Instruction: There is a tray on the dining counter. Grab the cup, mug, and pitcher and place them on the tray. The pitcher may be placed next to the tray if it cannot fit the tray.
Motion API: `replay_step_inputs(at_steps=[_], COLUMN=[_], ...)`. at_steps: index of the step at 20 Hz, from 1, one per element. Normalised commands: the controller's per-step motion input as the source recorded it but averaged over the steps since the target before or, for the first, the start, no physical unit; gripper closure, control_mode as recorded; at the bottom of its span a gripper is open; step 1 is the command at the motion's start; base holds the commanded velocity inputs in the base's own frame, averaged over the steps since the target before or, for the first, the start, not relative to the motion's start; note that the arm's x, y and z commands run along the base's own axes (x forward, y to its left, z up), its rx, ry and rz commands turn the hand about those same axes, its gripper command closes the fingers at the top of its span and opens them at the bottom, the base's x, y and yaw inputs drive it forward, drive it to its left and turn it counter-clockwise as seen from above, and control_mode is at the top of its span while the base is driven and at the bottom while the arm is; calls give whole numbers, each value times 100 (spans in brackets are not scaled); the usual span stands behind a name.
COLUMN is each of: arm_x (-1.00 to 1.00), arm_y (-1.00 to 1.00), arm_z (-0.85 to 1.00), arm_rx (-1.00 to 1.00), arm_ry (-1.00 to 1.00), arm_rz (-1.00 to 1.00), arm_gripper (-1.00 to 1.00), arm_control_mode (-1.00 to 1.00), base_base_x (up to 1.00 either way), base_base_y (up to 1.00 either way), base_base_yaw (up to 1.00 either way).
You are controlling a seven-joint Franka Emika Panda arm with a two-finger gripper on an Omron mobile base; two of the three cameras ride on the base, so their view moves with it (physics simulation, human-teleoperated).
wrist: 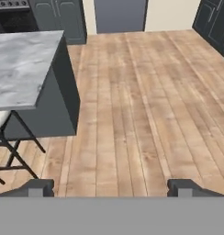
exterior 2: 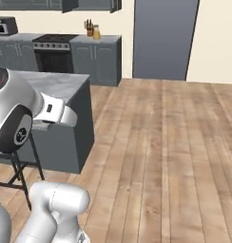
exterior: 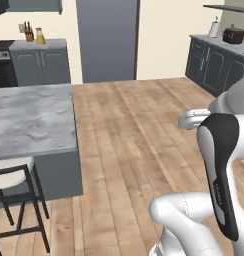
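Gripper (wrist: 110,187) wide open, nothing between the fingertips (wrist: 38,187); wood floor (wrist: 146,105) under it. Arm (exterior: 219,170) folded near the base, not reaching toward anything.

Dining counter (exterior: 31,117) at left, marble corner showing in all three views; visible part of the slab carries nothing. Black-framed stool (exterior: 16,200) with pale seat tucked at its near edge. No sight of tray, green cup, mug or pitcher on the stretch of marble in frame; whereabouts cannot be told from here, presumably further left along the slab or on other counters.

Far wall: grey cabinet counter (exterior: 39,45) with a knife block (exterior: 28,34) and a small yellowish bottle (exterior: 40,36) on top; stove (exterior 2: 53,40) just beside it in the right base view. Tall grey fridge-like panel (exterior: 108,40) in the middle of the far wall. At far right, another dark cabinet run (exterior: 214,62) with a dark pot (exterior: 233,35) and a white item beside it, too small to name.

Progress, as judged: nothing placed so far as can be seen, nothing in hand, all three items left to fetch. Looks like a search or transit stage over open floor.

Next need, as judged: bring the items or the tray into view before any reach. Risk: clipping the stool or counter corner when closing in from this side.
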Motion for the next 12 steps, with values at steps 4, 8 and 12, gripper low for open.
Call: replay_step_inputs(at_steps=[4, 8, 12], arm_x=[0, 0, 0], arm_y=[0, 0, 0], arm_z=[0, 0, 0], arm_rx=[0, 0, 0], arm_ry=[0, 0, 0], arm_rz=[0, 0, 0], arm_gripper=[-100, -100, -100], arm_control_mode=[100, 100, 100], base_base_x=[100, 100, 100], base_base_y=[-71, -74, -74], base_base_yaw=[2, 4, 5])
